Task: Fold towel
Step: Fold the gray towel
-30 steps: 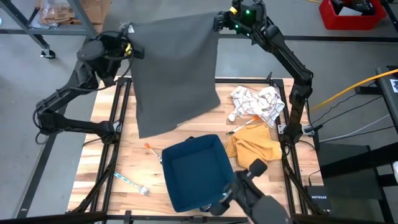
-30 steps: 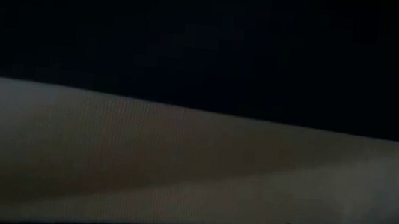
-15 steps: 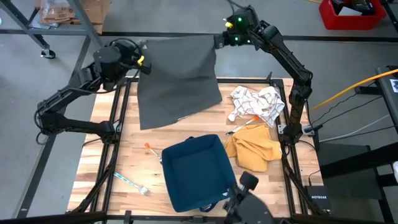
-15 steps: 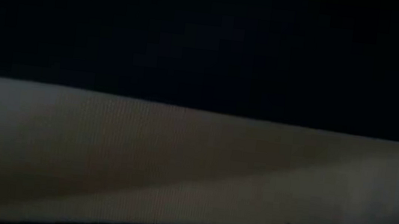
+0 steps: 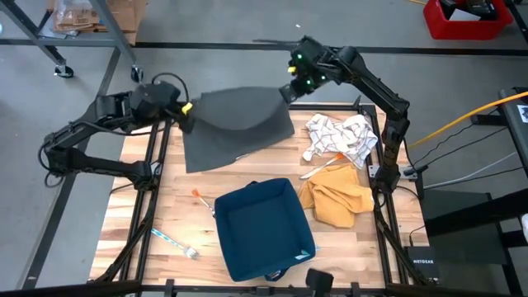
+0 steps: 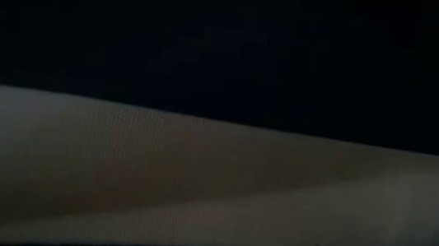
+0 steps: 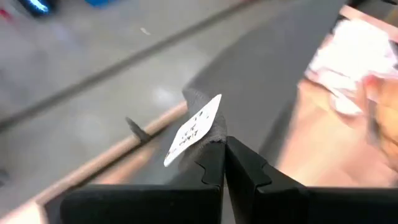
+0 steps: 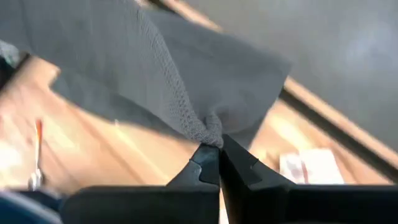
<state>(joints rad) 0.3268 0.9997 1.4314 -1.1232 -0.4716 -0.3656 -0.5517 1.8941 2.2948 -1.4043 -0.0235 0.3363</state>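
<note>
1. The grey towel [image 5: 235,124] lies at the far end of the wooden table [image 5: 165,206], its near part spread on the boards, its far edge lifted and slack between the two arms.
2. The step in hand looks like bringing the raised far edge over toward the near edge; it goes best if both corners travel level and together, so the fold line lands straight.
3. Keep the cloth clear of the blue tray [image 5: 262,227] and the patterned rag [image 5: 338,136] nearby.
4. The left gripper [image 7: 225,146] is pressed together on one far corner, just under its white label [image 7: 193,127].
5. The right gripper [image 8: 219,152] is likewise clamped tight, pinching the bunched opposite corner.
6. Release only once the edges meet, or the corner may flop back.
</note>
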